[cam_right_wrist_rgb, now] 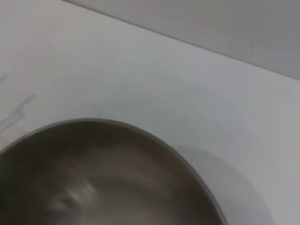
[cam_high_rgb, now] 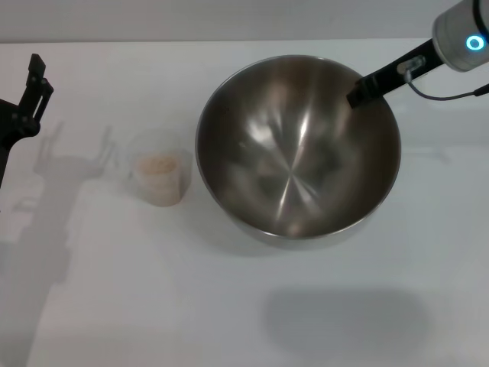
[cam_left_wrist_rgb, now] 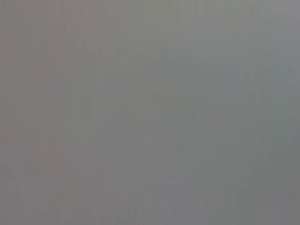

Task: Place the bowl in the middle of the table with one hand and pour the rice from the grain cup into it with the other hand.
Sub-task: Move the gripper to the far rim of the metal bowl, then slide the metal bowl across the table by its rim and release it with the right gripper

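Fingers of the right gripper [cam_high_rgb: 357,93] pinch the far right rim of the bowl [cam_high_rgb: 298,149], which sits tilted mid-table [cam_high_rgb: 114,306]. Just left of it stands the cup [cam_high_rgb: 160,177] with rice [cam_high_rgb: 155,164]. The left gripper [cam_high_rgb: 30,95] hangs near the left edge, its jaws open.

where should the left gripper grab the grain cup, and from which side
Probably the grain cup by its clear wall, coming from the robot's left: it stands upright with rice inside, the bowl crowds its right side, and the left gripper waits on that open side.
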Motion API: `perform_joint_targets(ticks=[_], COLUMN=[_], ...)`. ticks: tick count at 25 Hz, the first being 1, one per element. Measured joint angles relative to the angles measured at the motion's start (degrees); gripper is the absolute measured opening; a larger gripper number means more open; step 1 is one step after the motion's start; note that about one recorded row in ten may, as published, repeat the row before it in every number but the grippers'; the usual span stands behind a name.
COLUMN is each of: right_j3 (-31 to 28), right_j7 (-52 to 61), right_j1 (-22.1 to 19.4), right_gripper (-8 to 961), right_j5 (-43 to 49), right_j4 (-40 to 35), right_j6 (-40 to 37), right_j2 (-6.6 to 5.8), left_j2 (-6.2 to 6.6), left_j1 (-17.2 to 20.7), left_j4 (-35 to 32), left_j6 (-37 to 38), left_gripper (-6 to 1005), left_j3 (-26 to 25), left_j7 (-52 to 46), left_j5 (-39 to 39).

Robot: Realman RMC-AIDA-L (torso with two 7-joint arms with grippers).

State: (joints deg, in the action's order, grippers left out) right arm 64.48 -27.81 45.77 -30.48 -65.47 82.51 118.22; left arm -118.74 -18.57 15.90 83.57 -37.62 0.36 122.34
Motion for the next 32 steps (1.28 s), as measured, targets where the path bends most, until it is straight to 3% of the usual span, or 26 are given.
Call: perform_joint_targets(ticks=[9,23,32], right_j3=[0.2,0.4,2.6], right_j7=[-1.3,-1.9,-2.2], right_j1=[2.8,3.3,3.3], right_gripper=[23,28,234], right_j5=[0.1,0.6,0.8], right_j4=[8.7,10.0,8.1], right_j6=[-3.3,-4.2,-4.4], right_j2=[0.08,0.45,0.43], left_j2=[-0.04,-0.09,-0.09], left_j1=[0.1,0.0,0.0], left_j4=[-0.1,-0.1,-0.1], left_j6=[0.3,0.2,0.2], left_gripper=[809,808,807], left_j3=[0.0,0.0,0.0], left_j7=[0.0,0.0,0.0], left_j5=[0.0,0.0,0.0])
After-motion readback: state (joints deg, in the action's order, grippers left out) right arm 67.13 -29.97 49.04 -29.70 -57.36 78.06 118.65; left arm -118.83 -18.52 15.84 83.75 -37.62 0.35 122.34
